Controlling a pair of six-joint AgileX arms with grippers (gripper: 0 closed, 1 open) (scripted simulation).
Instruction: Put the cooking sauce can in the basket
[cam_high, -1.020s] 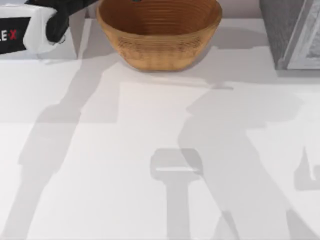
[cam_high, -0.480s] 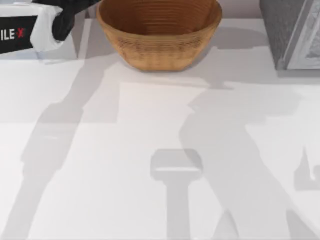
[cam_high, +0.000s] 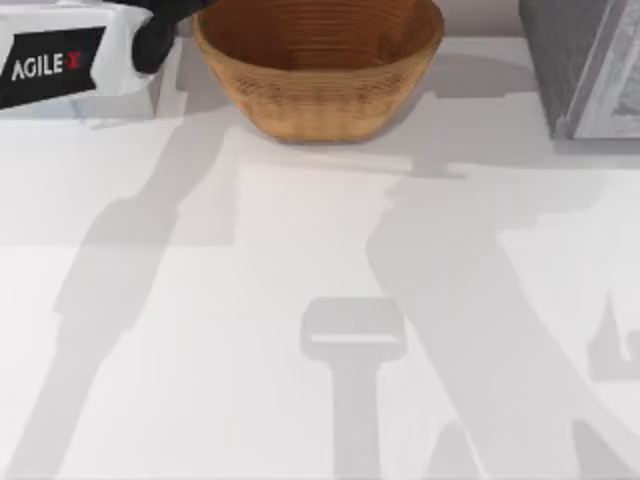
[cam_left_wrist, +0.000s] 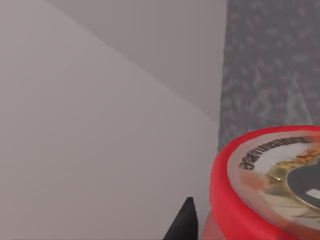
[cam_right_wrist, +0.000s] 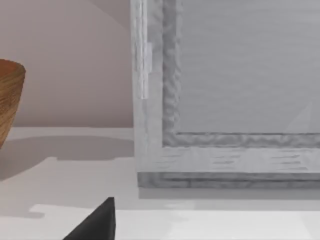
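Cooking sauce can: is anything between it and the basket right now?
Nothing visible is. The left wrist view shows the cooking sauce can close to the camera, with only wall and a grey panel behind it. In the top view the left arm is beside the basket, whose visible part holds nothing.

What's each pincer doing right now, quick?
Left pincer: against the cooking sauce can, grip cannot be told.
Right pincer: holding nothing, near the grey box.
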